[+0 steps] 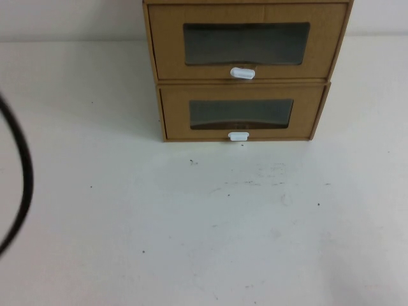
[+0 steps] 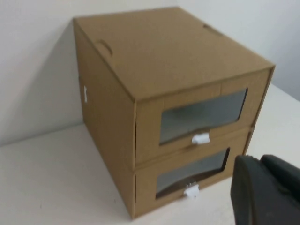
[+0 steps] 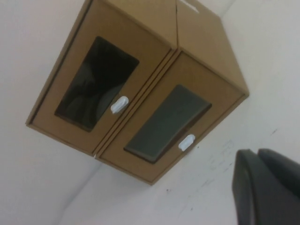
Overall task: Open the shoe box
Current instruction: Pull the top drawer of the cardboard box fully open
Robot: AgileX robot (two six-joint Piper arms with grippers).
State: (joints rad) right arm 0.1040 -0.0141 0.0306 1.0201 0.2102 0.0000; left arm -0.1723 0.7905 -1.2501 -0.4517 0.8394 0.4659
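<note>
Right gripper (image 3: 262, 185) closed, empty, clear of the shoe box (image 1: 245, 70) (both fronts shut). Left gripper (image 2: 265, 190) hangs near the box front; open or closed, cannot tell.

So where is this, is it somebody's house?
Probably a robot test bench, not a home: a white table by a plain wall, two stacked cardboard shoe boxes, a loose black cable. The left gripper and the shut right gripper hang facing the boxes.
</note>
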